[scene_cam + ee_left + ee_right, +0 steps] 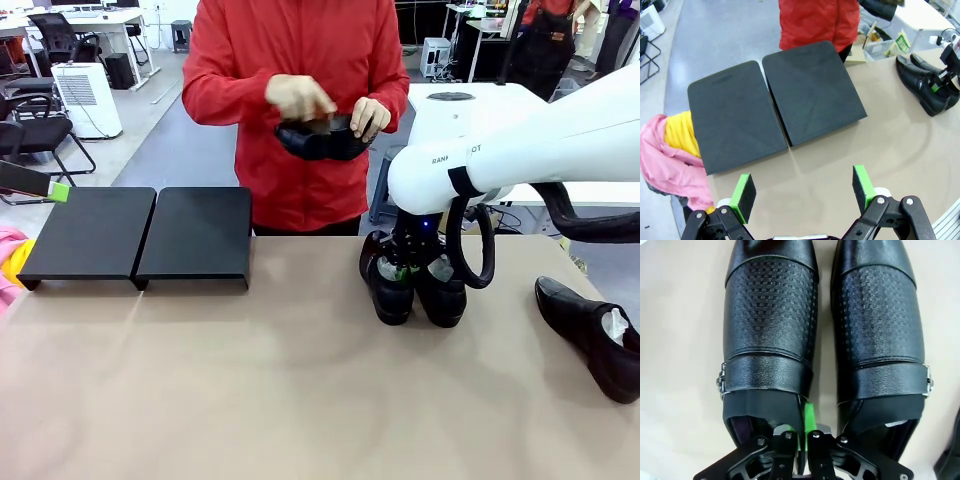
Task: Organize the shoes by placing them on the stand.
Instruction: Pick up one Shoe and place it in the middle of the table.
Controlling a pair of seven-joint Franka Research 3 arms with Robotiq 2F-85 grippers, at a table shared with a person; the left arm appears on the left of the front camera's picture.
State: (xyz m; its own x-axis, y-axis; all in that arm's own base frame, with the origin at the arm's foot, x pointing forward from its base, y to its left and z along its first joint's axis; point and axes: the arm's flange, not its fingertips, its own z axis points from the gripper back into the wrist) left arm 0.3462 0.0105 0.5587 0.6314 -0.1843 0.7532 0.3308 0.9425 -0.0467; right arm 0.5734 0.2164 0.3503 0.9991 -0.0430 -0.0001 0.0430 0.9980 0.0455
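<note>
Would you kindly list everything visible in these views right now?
stand: one, matte black, two separate panels, table's left.
paired shoes: two, glossy black, side by side at centre.
lone shoe: one, black, table's right edge.
held shoe: one, black, held by the person.
cloth: one bundle, pink and yellow, beside the stand.
table: one, tan.
person: one, red top, far side.
left gripper: open, green pads, near the stand.
right gripper: shut at the paired shoes' inner collars.

Four shoes [590, 335], one stand [140, 235], one person [300, 100]
</note>
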